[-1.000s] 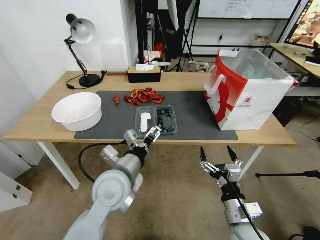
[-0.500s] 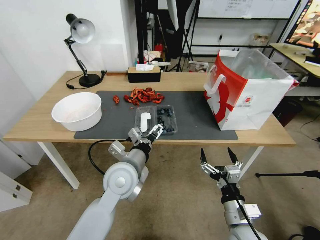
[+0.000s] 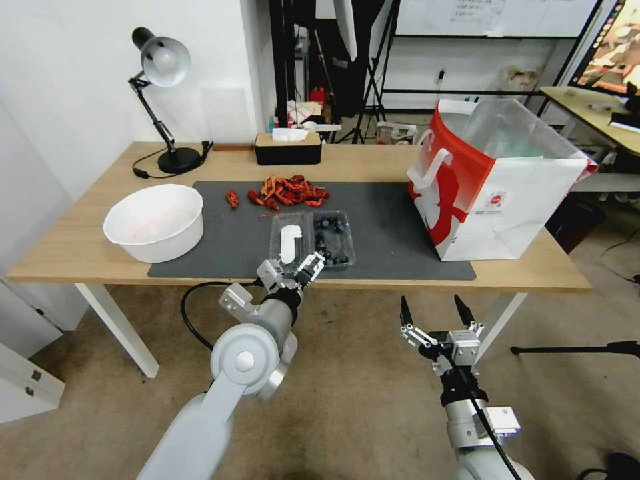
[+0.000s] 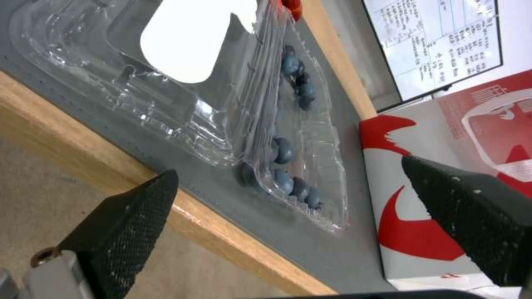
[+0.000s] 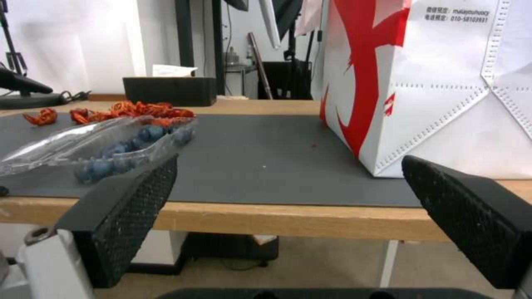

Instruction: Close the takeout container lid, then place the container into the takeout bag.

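Observation:
The container (image 3: 333, 240) lies open on the grey mat (image 3: 393, 227), dark blueberries in its right half. Its lid (image 3: 291, 241), clear with a white sticker, lies flat to the left. My left gripper (image 3: 291, 267) hovers open at the table's front edge, just short of the container's near end. The left wrist view has the lid (image 4: 139, 83) and berry tray (image 4: 310, 174) beyond the open left gripper (image 4: 288, 167). The takeout bag (image 3: 493, 180) stands upright at the mat's right end. My right gripper (image 3: 433, 308) is open just in front of the table's edge, facing the bag (image 5: 443, 83) and the container (image 5: 111, 149).
A big white bowl (image 3: 155, 222) sits at the mat's left end. Red crayfish lie behind the container. A black tissue box (image 3: 288, 148) and a desk lamp (image 3: 163, 100) stand at the back. Bare mat separates container and bag.
My left gripper has shifted a little right along the container's near end, and its elbow has swung right. The right arm has hardly moved.

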Motion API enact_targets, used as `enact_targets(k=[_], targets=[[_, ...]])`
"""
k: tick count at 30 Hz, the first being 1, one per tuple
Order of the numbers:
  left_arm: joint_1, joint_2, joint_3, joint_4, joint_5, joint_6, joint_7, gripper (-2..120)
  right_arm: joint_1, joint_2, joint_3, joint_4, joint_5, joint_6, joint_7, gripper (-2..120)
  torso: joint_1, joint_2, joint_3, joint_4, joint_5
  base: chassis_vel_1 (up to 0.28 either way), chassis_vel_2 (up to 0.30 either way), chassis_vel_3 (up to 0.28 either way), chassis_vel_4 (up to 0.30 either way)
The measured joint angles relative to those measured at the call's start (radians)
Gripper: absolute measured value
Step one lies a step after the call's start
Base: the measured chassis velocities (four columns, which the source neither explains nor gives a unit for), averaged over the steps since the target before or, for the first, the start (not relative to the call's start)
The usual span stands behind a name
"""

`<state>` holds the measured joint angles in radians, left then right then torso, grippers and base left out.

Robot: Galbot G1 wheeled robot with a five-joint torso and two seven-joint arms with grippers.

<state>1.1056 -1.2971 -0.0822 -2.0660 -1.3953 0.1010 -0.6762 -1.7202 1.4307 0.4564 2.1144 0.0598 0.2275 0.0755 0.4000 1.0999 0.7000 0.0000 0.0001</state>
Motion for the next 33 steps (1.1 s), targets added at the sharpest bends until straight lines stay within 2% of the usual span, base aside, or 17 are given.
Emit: enact_targets(k=[33], targets=[[-0.028,-0.008,-0.009,0.050,-0.001,-0.037,0.028,100,0.008,0.006,-0.004,-0.017,-0.004,0.000,-0.001,100,0.000,0.000,0.000,0.0000,-0.0001,0.000,0.000,0.000,0.000]])
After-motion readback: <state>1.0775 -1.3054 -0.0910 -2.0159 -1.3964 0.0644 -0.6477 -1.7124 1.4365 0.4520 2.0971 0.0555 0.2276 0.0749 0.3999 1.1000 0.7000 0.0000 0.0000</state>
